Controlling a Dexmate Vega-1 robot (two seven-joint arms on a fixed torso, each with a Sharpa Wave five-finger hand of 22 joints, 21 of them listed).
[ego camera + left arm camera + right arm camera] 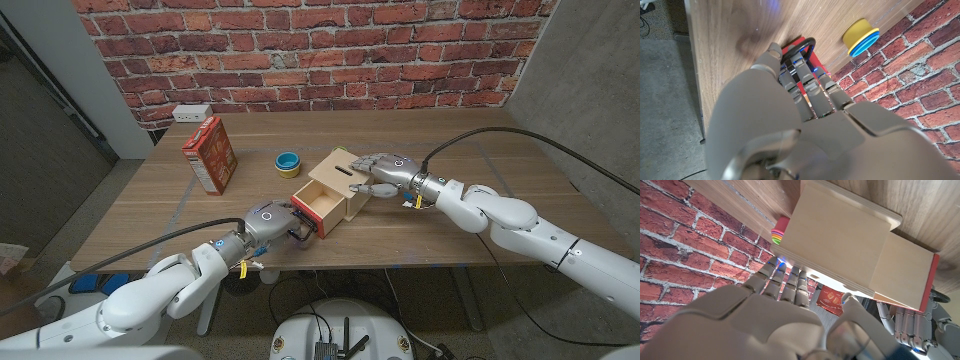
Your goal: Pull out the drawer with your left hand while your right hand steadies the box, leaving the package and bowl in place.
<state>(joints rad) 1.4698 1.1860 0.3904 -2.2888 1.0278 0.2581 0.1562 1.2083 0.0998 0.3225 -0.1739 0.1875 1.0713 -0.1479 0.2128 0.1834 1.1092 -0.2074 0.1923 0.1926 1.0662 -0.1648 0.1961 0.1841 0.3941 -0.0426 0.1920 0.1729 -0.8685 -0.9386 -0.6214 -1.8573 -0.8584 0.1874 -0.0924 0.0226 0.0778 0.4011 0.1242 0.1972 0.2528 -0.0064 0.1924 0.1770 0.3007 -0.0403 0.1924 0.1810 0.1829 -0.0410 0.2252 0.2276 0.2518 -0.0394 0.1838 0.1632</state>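
The pale wooden box [347, 177] stands mid-table with its drawer [318, 203] drawn out toward me, red front [306, 217] leading. My left hand [267, 220] grips the black handle [303, 233]; the left wrist view shows its fingers [801, 85] hooked through that handle [803, 44]. My right hand [383, 171] holds the box, fingers and thumb over the top. In the right wrist view, the right hand [771, 316] lies on the box [837, 235] and the drawer [906, 274] juts out. The red package [209, 153] and the blue-and-yellow bowl [288, 163] stand behind.
A white power outlet [192, 112] sits at the table's back left by the brick wall [330, 50]. Bare wood lies to the right of the box [480, 170] and along the near edge [400, 255].
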